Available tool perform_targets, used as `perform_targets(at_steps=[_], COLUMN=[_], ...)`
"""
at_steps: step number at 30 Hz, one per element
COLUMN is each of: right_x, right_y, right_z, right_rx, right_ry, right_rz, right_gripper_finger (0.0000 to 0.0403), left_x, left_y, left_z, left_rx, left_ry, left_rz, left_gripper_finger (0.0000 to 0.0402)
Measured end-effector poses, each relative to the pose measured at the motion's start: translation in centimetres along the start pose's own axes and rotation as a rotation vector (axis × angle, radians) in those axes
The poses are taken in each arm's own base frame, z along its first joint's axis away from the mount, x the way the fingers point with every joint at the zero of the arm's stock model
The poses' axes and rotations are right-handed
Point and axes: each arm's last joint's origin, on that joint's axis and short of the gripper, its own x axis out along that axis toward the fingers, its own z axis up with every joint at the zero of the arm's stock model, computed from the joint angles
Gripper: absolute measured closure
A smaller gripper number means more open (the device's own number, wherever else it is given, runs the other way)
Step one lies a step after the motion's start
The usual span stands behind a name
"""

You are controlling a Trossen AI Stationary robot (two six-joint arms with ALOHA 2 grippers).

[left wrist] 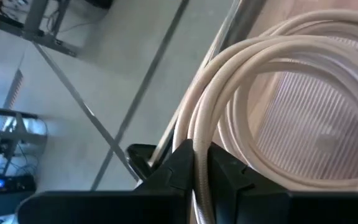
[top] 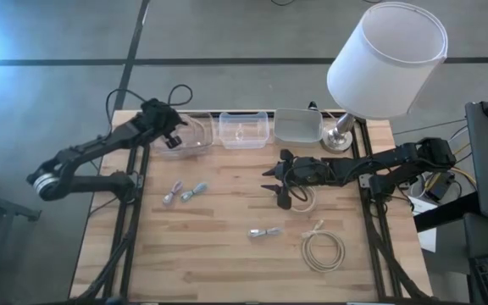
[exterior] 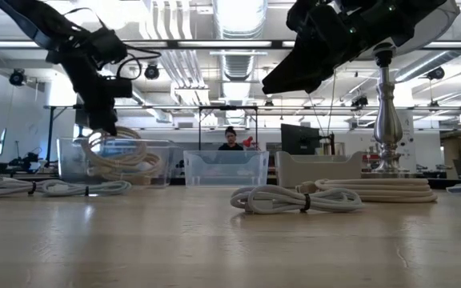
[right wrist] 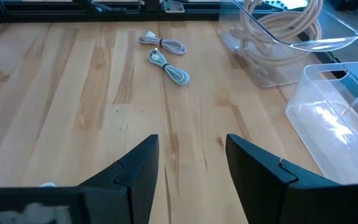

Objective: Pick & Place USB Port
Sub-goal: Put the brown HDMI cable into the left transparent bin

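Wooden tabletop [top: 227,254] lies under us. Our left end effector [left wrist: 197,168] pinches a coiled cream cable [left wrist: 272,93] above the clear bin [top: 185,135] at the far left; it looks light, limp and springy, best gripped across the bundled strands. Our right end effector [right wrist: 188,165] hovers mid-table, fingers partly open and empty.

White-shaded lamp [top: 385,61] at table's [top: 227,254] far corner

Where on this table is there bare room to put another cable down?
Bare wood lies in front of the two small bundled grey cables, toward the near left corner. It is crowded near the coiled white cable and along the clear plastic bins.
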Motion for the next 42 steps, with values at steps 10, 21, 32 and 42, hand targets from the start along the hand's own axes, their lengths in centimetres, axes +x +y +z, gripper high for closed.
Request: perform_targets(at_steps=[10, 21, 32, 42], right_x=[0.0, 0.0, 0.0, 0.0], right_y=[0.0, 0.0, 0.0, 0.0], right_z=[0.0, 0.0, 0.0, 0.0], right_rx=[0.0, -0.004, -0.018, -0.017], right_ry=[0.0, 0.0, 0.0, 0.0], right_rz=[-0.001, 0.0, 0.0, -0.001], right_gripper_finger=[0.0218, 0.0218, 0.0218, 0.0218], left_x=[2.3, 4.1, 1.9, -0.9], left_y=[-1.0, -1.2, 0.2, 1.5], left_z=[0.0, 0.2, 1.2, 2.6], left_rx=[0.029, 0.152, 0.149, 0.014], left_ry=[0.106, 0.205, 0.212, 0.068], left_rz=[0.015, 0.123, 0.108, -0.133], left_gripper_finger=[0.0356, 0.0227, 0.0175, 0.0176])
